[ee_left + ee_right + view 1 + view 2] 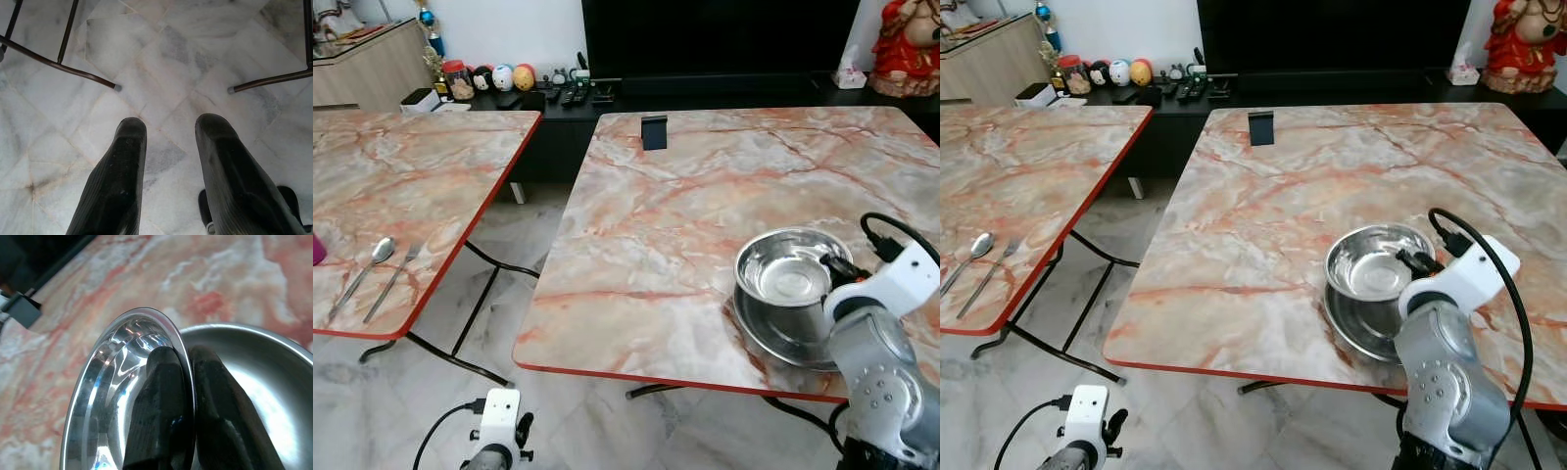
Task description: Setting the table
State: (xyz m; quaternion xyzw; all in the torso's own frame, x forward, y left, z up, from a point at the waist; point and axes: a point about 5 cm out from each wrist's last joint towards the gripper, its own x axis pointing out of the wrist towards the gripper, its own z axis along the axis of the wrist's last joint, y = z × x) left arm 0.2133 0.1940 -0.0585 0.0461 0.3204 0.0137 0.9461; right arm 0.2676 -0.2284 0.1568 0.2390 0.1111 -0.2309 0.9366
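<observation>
Bowl (790,266): steel, pinched by its rim in the right hand (188,382), one finger inside the wall and one outside; it sits over a plate (773,338) that lies directly under the hand, near the front edge of the right surface (685,215).
Bowl attitude: slightly tilted toward the hand in the right wrist view; whether its base rests on the plate or hangs just clear I cannot tell.
Right hand: narrow, clamped on the bowl's rim, at the bowl's near-right side.
Left hand (168,171): fingers parted, holding nothing, hanging low over the floor (161,54) between the legs of the two surfaces.
Spoon (370,266) and fork (393,282): side by side on the left surface (411,176), far off to the left of the working hand, across the gap.
Beyond the hand: a small dark block (654,131) stands at the far edge of the right surface, well away from the bowl.
Step in hand: placing the bowl on the plate, judged close to done for this setting.
Next move calls for: levelling the bowl, centring it on the plate, then parting the fingers and lifting straight off the rim so the bowl is not dragged or tipped.
Risk: steel on steel slides easily; a sideways pull-off could skate the bowl toward the near edge.
Left to do: the cutlery seems yet to be brought over.
</observation>
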